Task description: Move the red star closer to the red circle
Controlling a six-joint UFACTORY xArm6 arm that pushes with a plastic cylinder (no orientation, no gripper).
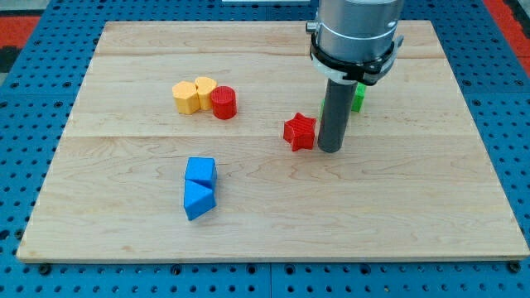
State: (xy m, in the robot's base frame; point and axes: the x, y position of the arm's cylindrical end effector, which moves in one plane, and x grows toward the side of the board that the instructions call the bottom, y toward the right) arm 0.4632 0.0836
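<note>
The red star (299, 131) lies near the middle of the wooden board (124, 223). The red circle (224, 103) sits up and to the view's left of it, touching a yellow heart block (204, 89), with an orange-yellow hexagon block (186, 98) on the heart's far side. My tip (330, 150) rests on the board just to the view's right of the red star, touching or nearly touching it. The rod and the arm's grey body rise above it toward the view's top.
A green block (358, 97) is partly hidden behind the rod at the view's upper right. Two blue blocks, a cube (200, 171) and a wedge-like one (198, 199), lie together at the view's lower left.
</note>
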